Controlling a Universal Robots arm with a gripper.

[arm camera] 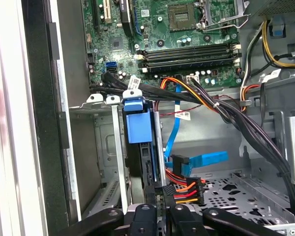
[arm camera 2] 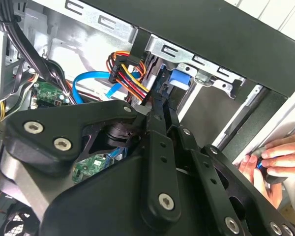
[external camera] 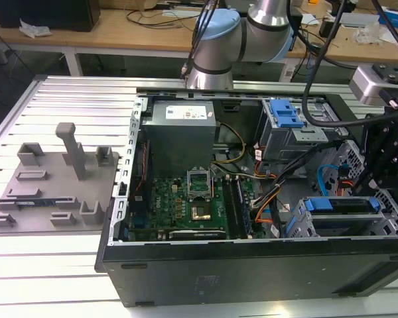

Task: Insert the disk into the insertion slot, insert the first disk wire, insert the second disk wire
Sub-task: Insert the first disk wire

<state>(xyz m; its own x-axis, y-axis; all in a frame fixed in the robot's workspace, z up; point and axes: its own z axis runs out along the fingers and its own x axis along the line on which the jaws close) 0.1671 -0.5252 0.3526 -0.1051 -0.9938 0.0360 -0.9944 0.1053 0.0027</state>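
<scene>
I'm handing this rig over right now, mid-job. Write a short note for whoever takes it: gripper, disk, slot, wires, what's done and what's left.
Gripper: low inside the case, at the disk's wire end.
Disk: sitting in the insertion slot, blue handle at the slot's mouth, so that step looks done.
Wires: the blue cable's plug and the red-orange-yellow bundle's plug both lie by the disk's edge, the bundle's plug nearest the gripper. Whether either is seated cannot be told; treat both wire steps as unconfirmed.
Caution: a person's hand is at the case's outer edge.

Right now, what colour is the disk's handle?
Bright blue; the handle shows best in the first wrist view.
</scene>
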